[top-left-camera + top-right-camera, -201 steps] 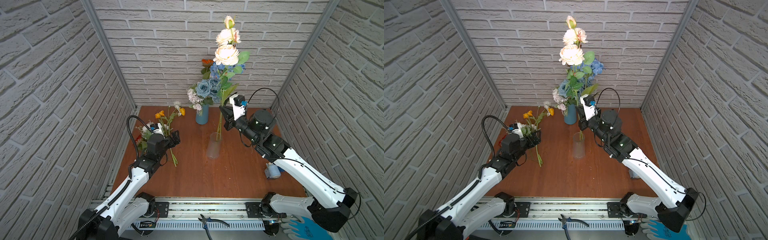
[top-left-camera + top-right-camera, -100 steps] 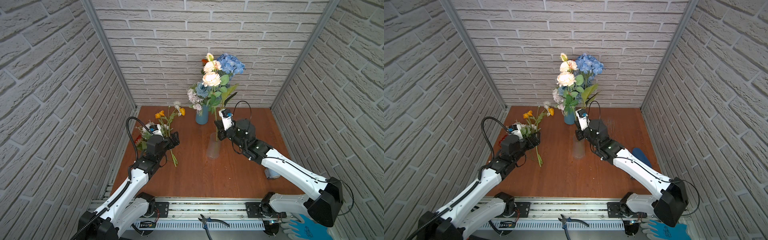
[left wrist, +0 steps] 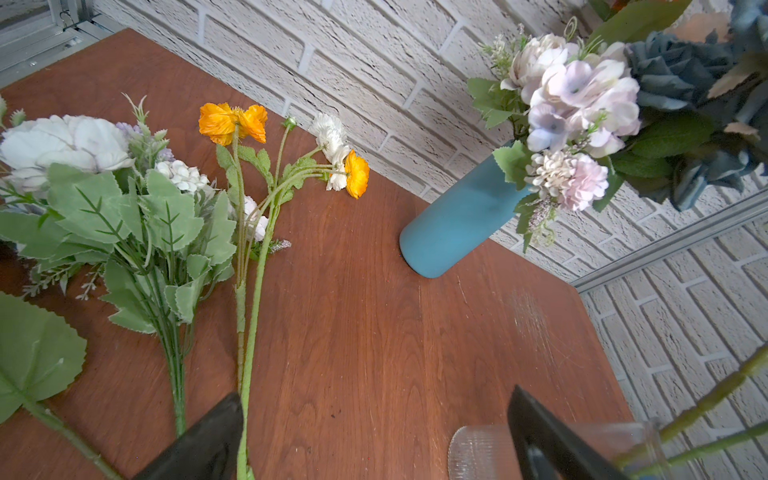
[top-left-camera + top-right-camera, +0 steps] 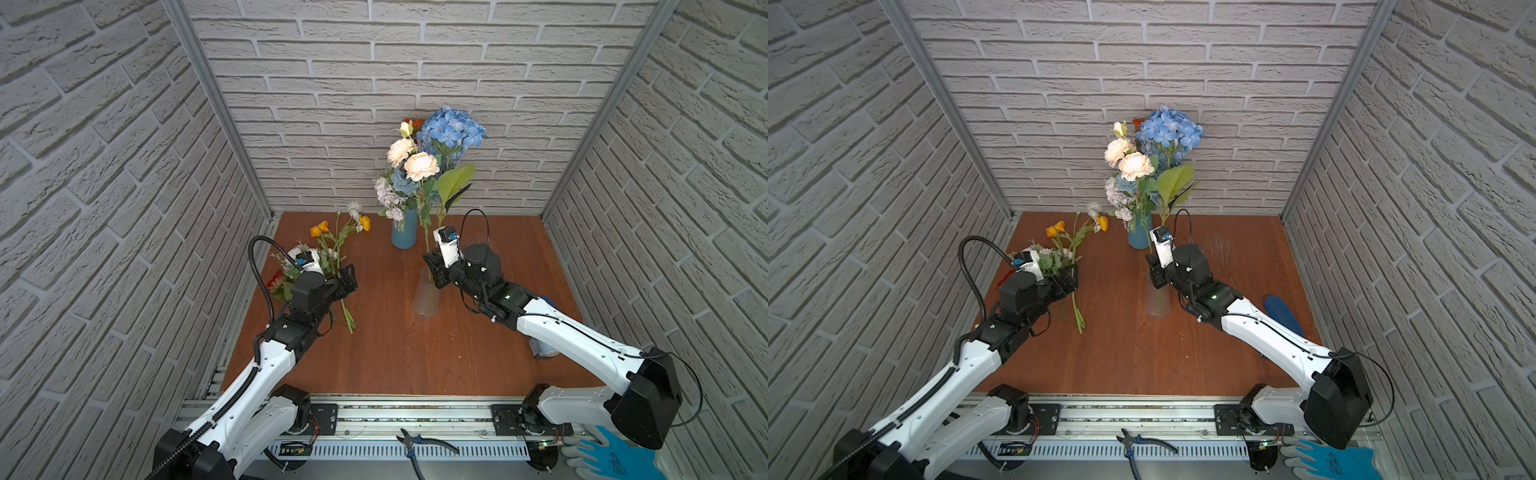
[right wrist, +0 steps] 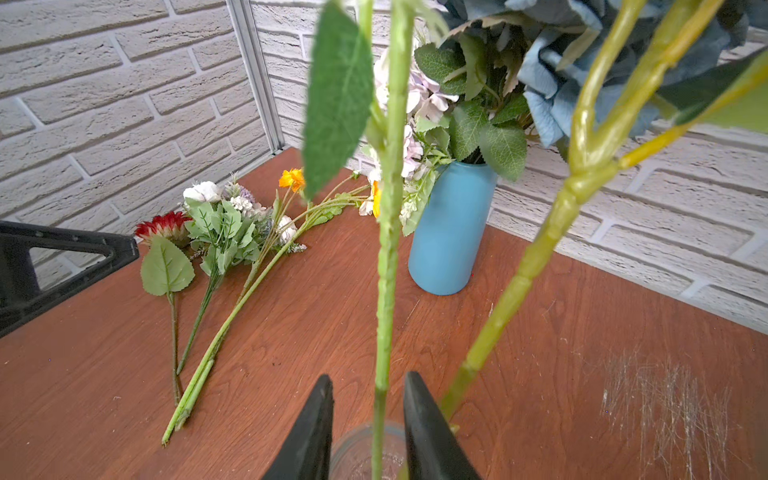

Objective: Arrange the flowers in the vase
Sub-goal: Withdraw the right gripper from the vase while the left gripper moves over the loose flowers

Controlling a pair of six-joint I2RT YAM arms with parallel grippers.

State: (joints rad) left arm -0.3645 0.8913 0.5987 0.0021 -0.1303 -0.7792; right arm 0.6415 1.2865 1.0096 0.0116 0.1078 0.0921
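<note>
Peach flowers point(image 4: 422, 166) and blue hydrangea point(image 4: 451, 129) stood in clear vase point(image 4: 426, 299) — peach stem point(image 5: 384, 291) flanked, not gripped, by slightly parted right gripper point(image 5: 368, 376), left gripper point(image 3: 374, 392) spread wide over poppies point(image 3: 232, 120) laid on table point(image 4: 395, 353).

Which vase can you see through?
The clear vase in the middle of the table, with two green stems standing in it. The blue vase behind it is solid, so nothing shows through.
</note>
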